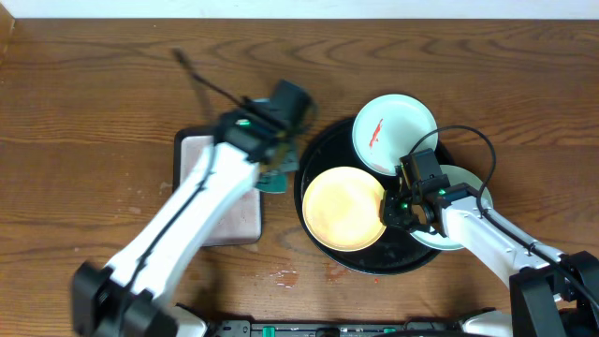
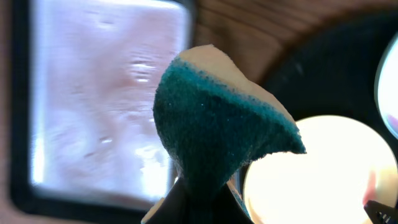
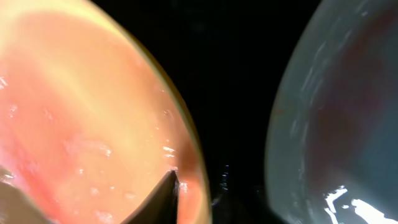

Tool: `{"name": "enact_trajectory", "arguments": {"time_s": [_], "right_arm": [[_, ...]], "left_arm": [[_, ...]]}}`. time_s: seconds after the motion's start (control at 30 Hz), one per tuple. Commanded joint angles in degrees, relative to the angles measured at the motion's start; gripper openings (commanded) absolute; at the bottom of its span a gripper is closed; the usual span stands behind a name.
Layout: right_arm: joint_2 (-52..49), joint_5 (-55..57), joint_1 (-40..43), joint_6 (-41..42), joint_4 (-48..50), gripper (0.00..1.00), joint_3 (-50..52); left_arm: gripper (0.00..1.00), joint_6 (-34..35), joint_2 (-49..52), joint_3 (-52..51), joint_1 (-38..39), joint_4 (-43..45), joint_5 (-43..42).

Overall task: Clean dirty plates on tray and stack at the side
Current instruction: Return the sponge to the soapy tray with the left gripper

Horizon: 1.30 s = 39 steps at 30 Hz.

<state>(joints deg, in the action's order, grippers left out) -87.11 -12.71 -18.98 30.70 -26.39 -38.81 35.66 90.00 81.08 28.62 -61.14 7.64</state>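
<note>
Jaws of my left gripper (image 2: 202,202) pinch a green sponge (image 2: 217,124); right gripper (image 1: 398,208) meets the yellow plate (image 1: 342,208) at its rim, jaws I cannot read. All three plates (image 1: 398,122) lie on the tray (image 1: 374,265) beneath, one red-smeared, none stacked

3 plates (image 1: 344,208) in rnd tray (image 1: 329,142) | sm rect tray (image 1: 195,159) just left (sponge (image 1: 272,182) btwn)

Rightmost plate (image 1: 468,180) half hidden

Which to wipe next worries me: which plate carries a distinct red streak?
The mint-white plate at the far edge of the tray; overhead, the yellow plate and other mint plate show none.
</note>
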Motion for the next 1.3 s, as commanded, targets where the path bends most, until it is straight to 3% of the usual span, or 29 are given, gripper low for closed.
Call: {"name": "enact_trajectory", "arguments": {"time_s": [0.0, 0.17, 0.27, 0.37, 0.5, 0.6, 0.67, 0.9, 1.0, 1.1, 1.17, 1.27], "right_arm": [[-0.7, 5.0, 0.2, -1.0, 0.6, 0.01, 0.7], [0.0, 5.2, 0.2, -2.8, 0.2, 0.01, -1.7], [2.3, 6.7, 0.1, -6.3, -4.1, 0.01, -6.6], [4.7, 12.6, 0.1, -7.5, -9.9, 0.01, -11.9], [6.5, 21.3, 0.1, -7.6, -16.1, 0.01, -17.5], [6.5, 26.3, -0.9, -7.7, -17.5, 0.01, -18.9], [6.6, 29.0, -2.3, -9.3, -17.4, 0.01, -19.2], [6.6, 52.0, -14.1, -15.1, -18.3, 0.01, -19.6], [6.6, 62.1, -20.5, -15.1, -18.2, 0.01, -19.6], [6.7, 67.6, -25.5, -15.2, -18.0, 0.01, -19.8], [6.7, 70.0, -28.5, -16.5, -18.2, 0.01, -20.2], [6.8, 72.7, -31.8, -19.3, -18.2, 0.01, -20.9]], "left_arm": [[0.08, -1.3, -1.9, 0.0, -6.1, -2.2, 2.0], [0.08, -7.9, -1.9, -4.4, -15.1, -1.6, -3.8], [0.15, -13.6, -1.9, -9.3, -18.8, 1.5, -9.8], [0.17, -13.7, -1.9, -12.9, -20.7, 3.4, -11.5], [0.39, -15.1, -2.3, -13.4, -21.1, 4.3, -12.0], [0.50, -15.1, -3.8, -12.7, -21.1, 4.3, -12.7], [0.52, -15.1, -5.6, -12.0, -21.1, 4.3, -13.6], [0.67, -15.1, -15.5, -11.4, -21.1, 4.2, -14.5], [0.68, -15.1, -19.5, -11.4, -21.1, 4.2, -14.5], [0.68, -15.1, -22.7, -11.4, -21.1, 3.6, -14.5], [0.80, -15.1, -24.0, -11.4, -21.1, 3.4, -14.5], [0.82, -15.1, -24.6, -11.4, -21.1, 3.4, -14.5]]}}
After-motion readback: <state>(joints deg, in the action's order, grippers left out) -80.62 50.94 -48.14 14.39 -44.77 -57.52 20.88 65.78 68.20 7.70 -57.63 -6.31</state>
